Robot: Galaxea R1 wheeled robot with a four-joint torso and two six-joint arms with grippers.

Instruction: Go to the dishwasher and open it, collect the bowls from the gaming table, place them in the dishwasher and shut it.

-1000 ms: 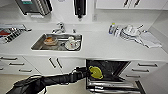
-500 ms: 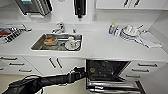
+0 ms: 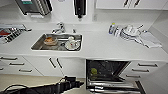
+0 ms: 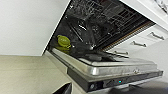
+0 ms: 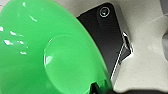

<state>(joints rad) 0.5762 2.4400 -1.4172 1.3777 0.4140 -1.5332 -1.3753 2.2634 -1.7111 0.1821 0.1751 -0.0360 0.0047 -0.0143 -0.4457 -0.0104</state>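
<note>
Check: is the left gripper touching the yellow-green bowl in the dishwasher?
Apart. In the left wrist view the yellow-green bowl sits inside the open dishwasher, with floor and the door edge between it and the left gripper.

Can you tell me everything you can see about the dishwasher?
The dishwasher sits under the white counter, between white cabinet doors and drawers. Its door hangs open, tipped down, with a shiny steel inner face and a dark top edge carrying a small lit dot. Inside it is dark, with wire racks. The small yellow-green bowl rests low inside, near the opening's left side as the head view shows it.
</note>
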